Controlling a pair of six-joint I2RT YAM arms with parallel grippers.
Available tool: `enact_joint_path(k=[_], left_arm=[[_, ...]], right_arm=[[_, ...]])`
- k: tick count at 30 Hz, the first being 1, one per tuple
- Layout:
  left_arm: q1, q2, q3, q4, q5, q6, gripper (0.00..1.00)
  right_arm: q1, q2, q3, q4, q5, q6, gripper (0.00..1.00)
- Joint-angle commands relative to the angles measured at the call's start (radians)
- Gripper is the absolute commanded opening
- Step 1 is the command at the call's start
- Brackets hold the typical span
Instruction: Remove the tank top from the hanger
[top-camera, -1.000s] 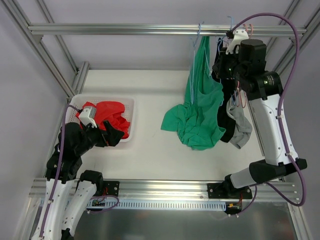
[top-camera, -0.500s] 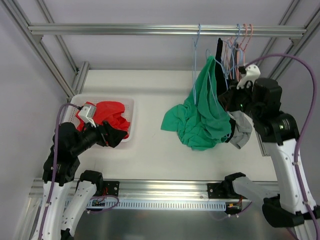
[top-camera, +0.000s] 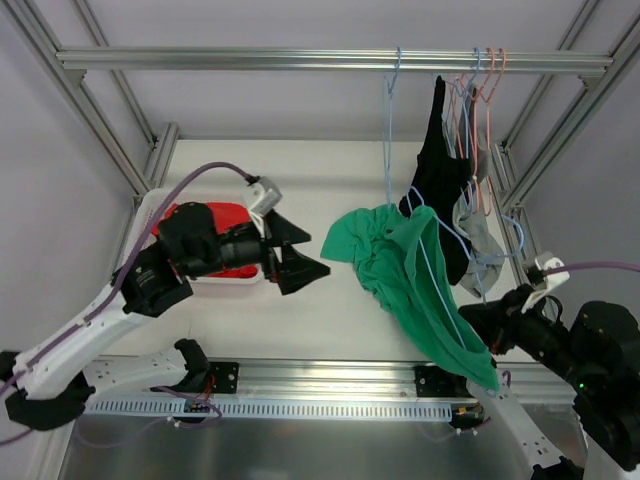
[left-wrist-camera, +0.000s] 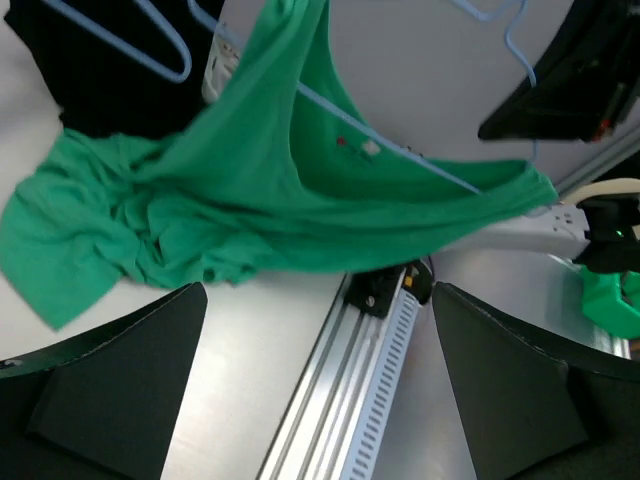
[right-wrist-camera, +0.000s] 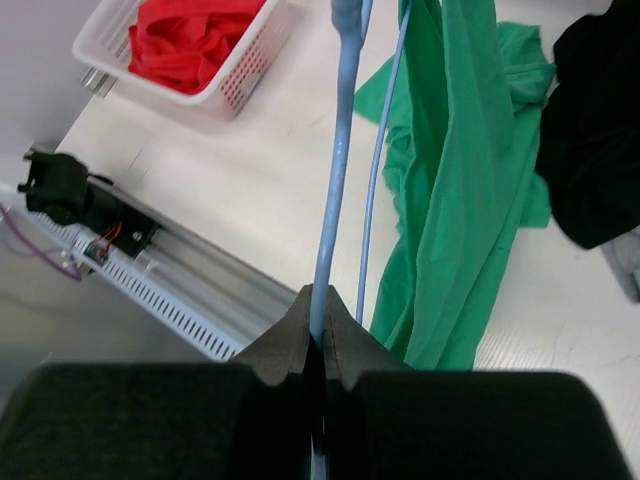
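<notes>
The green fabric tank top (top-camera: 400, 270) hangs on a thin light-blue wire hanger (right-wrist-camera: 336, 170), trailing from the white tabletop (top-camera: 300, 330) toward the right gripper (right-wrist-camera: 320, 312), whose jaws pinch the wire. The left gripper (top-camera: 300, 252) hovers beside it, jaws wide; pulling a loose fold could snag a strap on the wire.

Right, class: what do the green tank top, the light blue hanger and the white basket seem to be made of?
Green tank top: soft matte knit fabric, likely cotton jersey; it drapes and crumples. Thin light blue hanger: coated wire or plastic, unclear; slim, rigid, slightly glossy rod. White slotted basket: moulded plastic; rigid wall with regular slots.
</notes>
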Motion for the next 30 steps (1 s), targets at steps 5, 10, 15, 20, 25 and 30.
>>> enact_joint_path(k=[5, 10, 15, 20, 25, 30], left_arm=[[-0.396, 0.28, 0.267, 0.172, -0.493, 0.267, 0.99], [-0.424, 0.452, 0.399, 0.219, -0.417, 0.32, 0.95], [-0.428, 0.537, 0.444, 0.261, -0.42, 0.34, 0.82], [-0.428, 0.554, 0.448, 0.278, -0.418, 0.369, 0.27], [-0.43, 0.468, 0.372, 0.279, -0.565, 0.352, 0.0], [-0.431, 0.256, 0.228, 0.276, -0.977, 0.254, 0.0]], right_arm=[[0.003, 0.001, 0.222, -0.253, -0.193, -0.074, 0.0], [0.032, 0.015, 0.313, -0.237, -0.264, -0.066, 0.0], [0.045, 0.034, 0.353, -0.212, -0.336, -0.065, 0.0], [0.046, 0.043, 0.36, -0.207, -0.321, -0.068, 0.01], [0.049, 0.057, 0.336, -0.209, -0.241, -0.083, 0.0], [0.06, 0.069, 0.275, -0.184, -0.327, -0.118, 0.0]])
